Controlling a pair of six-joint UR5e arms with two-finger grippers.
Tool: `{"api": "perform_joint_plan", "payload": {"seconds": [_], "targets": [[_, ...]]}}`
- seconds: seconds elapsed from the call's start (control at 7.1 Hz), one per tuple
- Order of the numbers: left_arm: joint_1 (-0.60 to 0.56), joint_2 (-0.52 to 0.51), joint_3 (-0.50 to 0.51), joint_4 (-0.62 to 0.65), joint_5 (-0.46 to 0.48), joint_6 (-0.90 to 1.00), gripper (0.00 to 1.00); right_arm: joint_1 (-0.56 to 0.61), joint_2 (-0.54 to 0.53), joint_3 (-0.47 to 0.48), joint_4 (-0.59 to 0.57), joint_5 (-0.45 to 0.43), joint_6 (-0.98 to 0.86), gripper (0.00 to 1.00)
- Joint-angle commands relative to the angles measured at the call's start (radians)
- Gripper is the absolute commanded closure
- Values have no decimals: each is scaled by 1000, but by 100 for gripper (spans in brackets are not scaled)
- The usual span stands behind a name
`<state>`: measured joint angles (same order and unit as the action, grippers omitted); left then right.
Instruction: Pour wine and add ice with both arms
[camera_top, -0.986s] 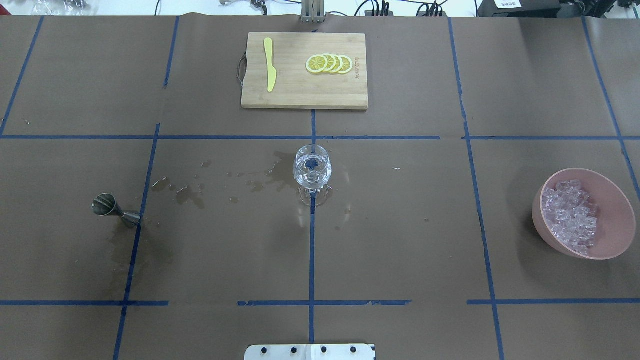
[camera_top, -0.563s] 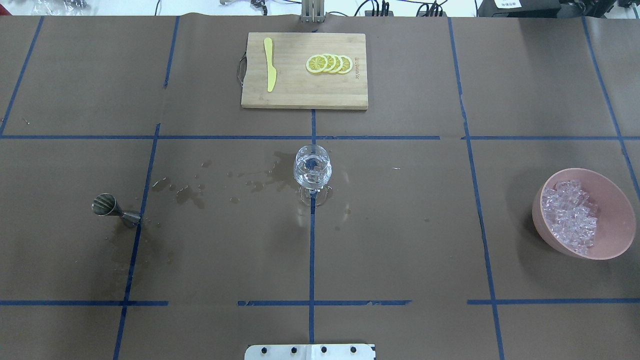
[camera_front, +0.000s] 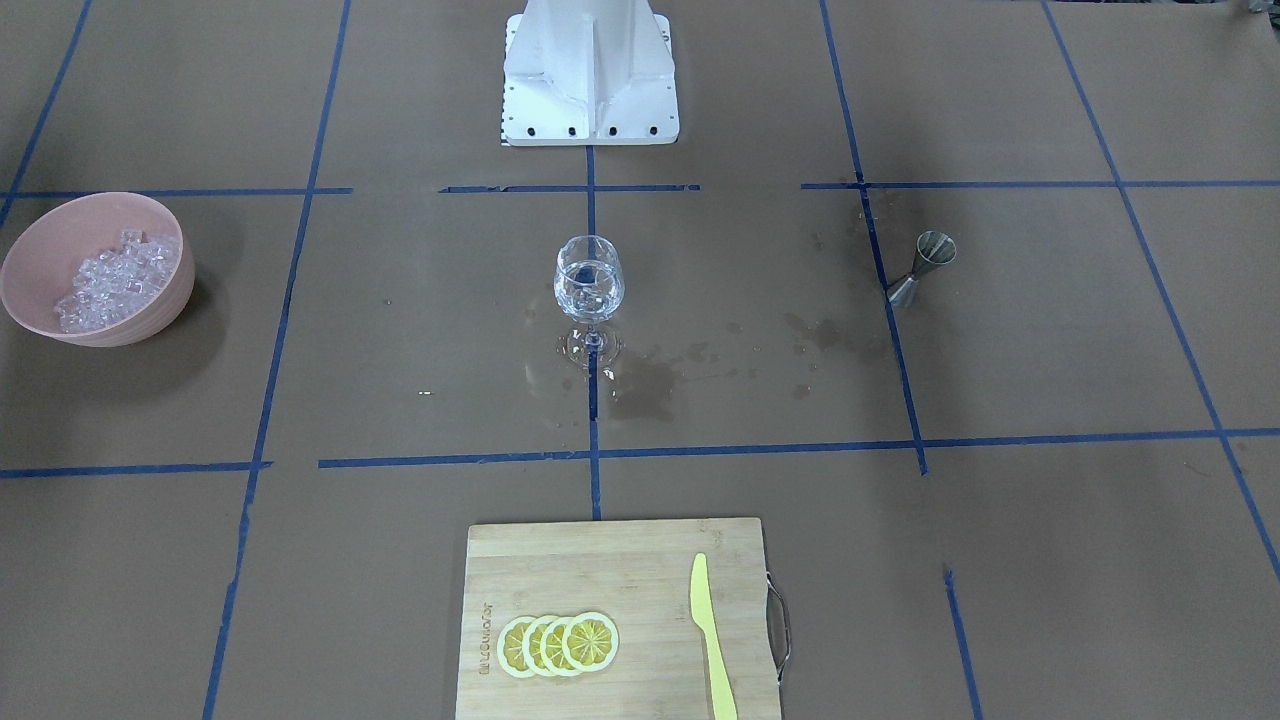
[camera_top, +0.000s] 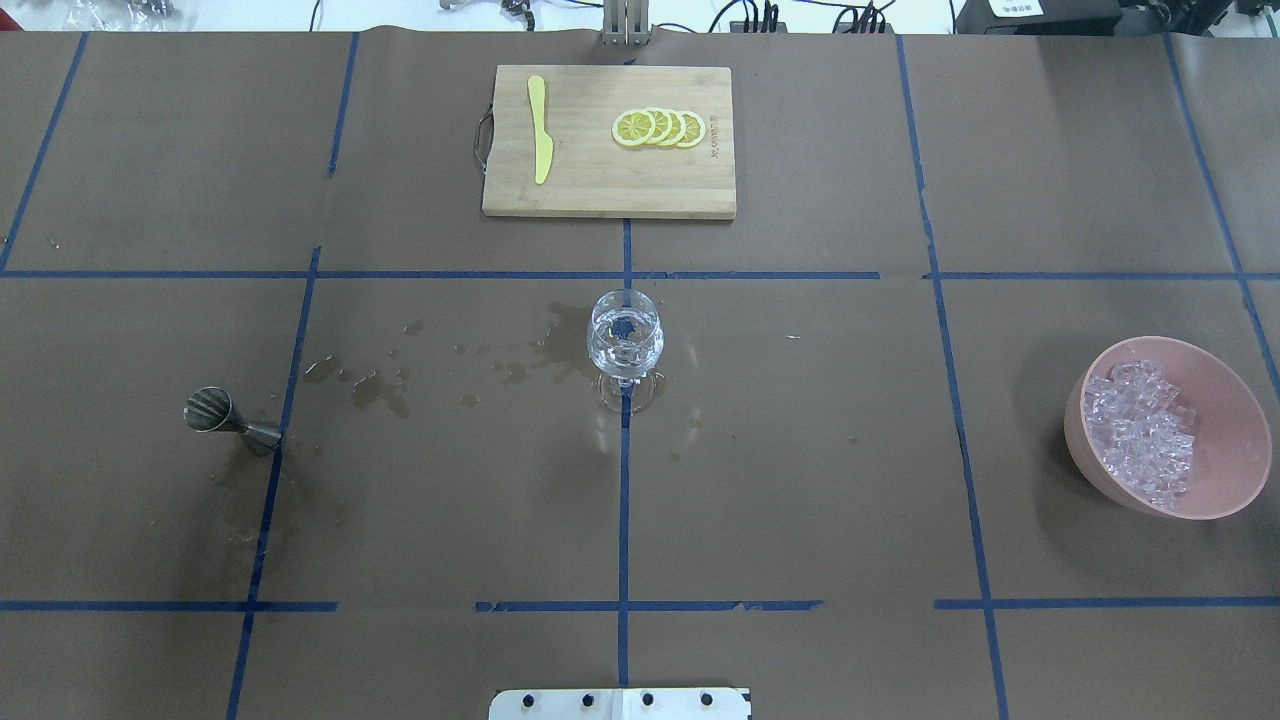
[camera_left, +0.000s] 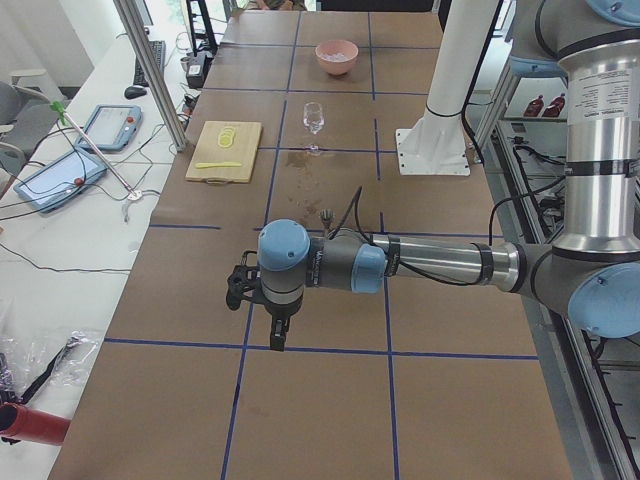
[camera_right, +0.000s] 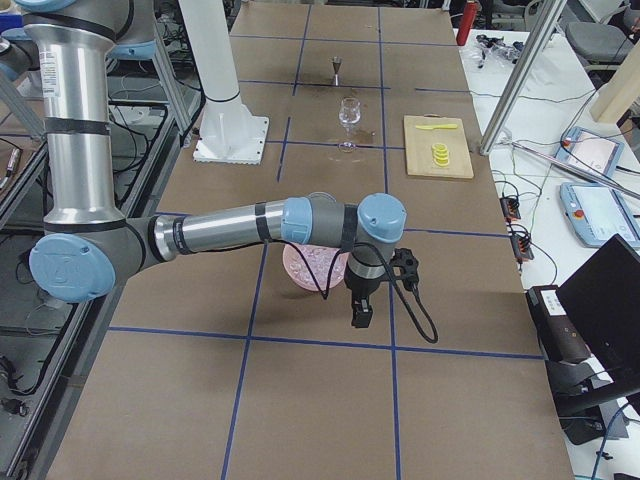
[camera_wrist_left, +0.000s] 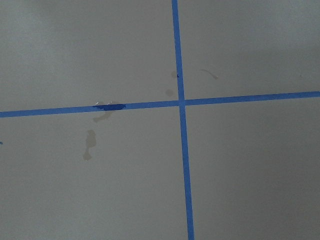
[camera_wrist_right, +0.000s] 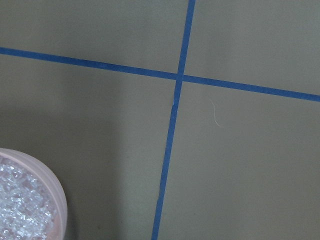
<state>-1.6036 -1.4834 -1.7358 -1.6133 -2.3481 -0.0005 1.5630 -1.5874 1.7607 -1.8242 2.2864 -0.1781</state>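
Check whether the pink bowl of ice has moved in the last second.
No. The pink bowl sits at the same spot beside the blue tape line on its left, with the ice heaped inside.

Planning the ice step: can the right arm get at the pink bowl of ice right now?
Probably yes: the right gripper hangs just beside the pink bowl of ice, and nothing stands between them.
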Motion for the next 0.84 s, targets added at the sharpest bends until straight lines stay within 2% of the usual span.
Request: {"api": "perform_joint_plan", "payload": {"seconds": [0.0,0.14,0.42,0.7], "targets": [[2,0,1,0,-2,-1,0,0,-32,-125,195,22,18,0],[2,-1,-1,0,-2,-1,0,2,-34,-139,259,30,91,0],[2,-2,1,-2,-2,-1,0,24,-34,-136,263,95,123,0],[2,-2,4,-4,-3,-19,0,34,-28,-129,264,111,123,0]]}}
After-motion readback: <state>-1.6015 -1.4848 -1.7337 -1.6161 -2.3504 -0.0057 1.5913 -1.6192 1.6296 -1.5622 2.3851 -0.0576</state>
